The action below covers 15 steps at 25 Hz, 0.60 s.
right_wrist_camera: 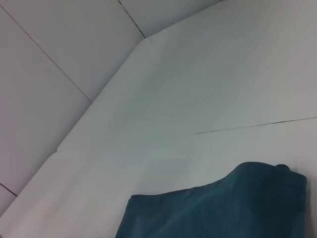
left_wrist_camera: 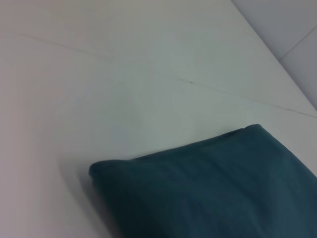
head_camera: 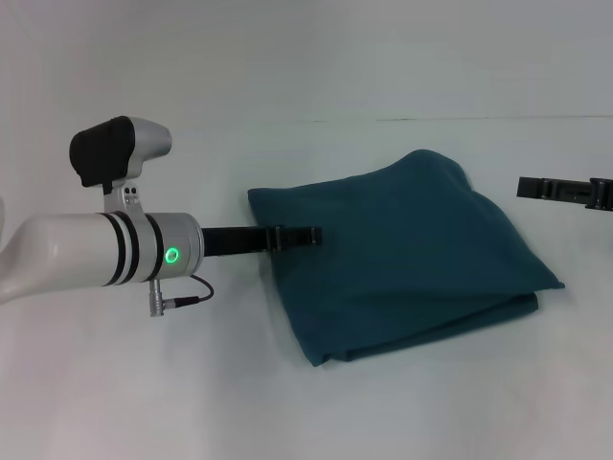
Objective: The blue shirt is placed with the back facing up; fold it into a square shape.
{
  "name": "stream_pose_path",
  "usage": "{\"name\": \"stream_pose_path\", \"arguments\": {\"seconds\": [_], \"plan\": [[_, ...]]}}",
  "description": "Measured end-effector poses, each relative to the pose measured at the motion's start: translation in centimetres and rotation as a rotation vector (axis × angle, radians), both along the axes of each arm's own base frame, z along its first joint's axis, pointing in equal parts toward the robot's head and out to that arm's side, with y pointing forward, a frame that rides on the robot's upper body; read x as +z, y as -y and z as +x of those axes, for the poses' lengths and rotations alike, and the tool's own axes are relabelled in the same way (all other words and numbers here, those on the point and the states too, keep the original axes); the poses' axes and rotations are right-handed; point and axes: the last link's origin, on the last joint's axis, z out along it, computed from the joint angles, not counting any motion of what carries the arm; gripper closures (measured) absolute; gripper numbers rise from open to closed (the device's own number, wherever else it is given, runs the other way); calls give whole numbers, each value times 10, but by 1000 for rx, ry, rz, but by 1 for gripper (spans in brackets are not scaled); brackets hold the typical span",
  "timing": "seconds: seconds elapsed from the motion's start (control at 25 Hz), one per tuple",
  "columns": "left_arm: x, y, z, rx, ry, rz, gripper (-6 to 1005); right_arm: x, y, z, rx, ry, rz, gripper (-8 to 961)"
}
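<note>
Two grippers are mine, and I cannot tell from any view how the fingers of either one stand. My left gripper (head_camera: pixel 311 235) is a slim black bar reaching out from the white wrist; its tip lies over the left edge of the dark teal-blue soft-fabric shirt (head_camera: pixel 407 254), in the upper part of that edge, though whether it touches the cloth or only hovers above it is not clear. My right gripper (head_camera: pixel 603 195) shows as a short black bar at the right border of the head view, apart from the shirt's right side, with bare surface between them.

Behind the left gripper my left arm (head_camera: pixel 96 251) runs back as a white cylinder with black rings, a green light glowing on the wrist, a thin black cable looping below it, and a grey-and-black camera housing mounted on top.

The shirt lies folded into a thick, roughly four-sided bundle, plain side up, a little right of the middle of the white flat table (head_camera: pixel 287 402). Stacked layers show along its front edge and near corner. The left wrist view shows one folded corner (left_wrist_camera: pixel 208 188), and the right wrist view another part of the cloth (right_wrist_camera: pixel 218 208) against the pale tabletop.
</note>
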Motion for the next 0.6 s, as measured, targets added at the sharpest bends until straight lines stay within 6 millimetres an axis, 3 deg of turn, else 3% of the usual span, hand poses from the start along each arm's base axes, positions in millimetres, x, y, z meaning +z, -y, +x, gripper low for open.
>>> {"name": "stream_pose_path", "arguments": {"seconds": [0.36,0.6], "plan": [[0,-4,-2,1,-37,26,234,0,1,1,-4,-2,2,125],[-1,-6,-4,-4,-67,37,451,0,1,1,-3,-3,2,125]]}}
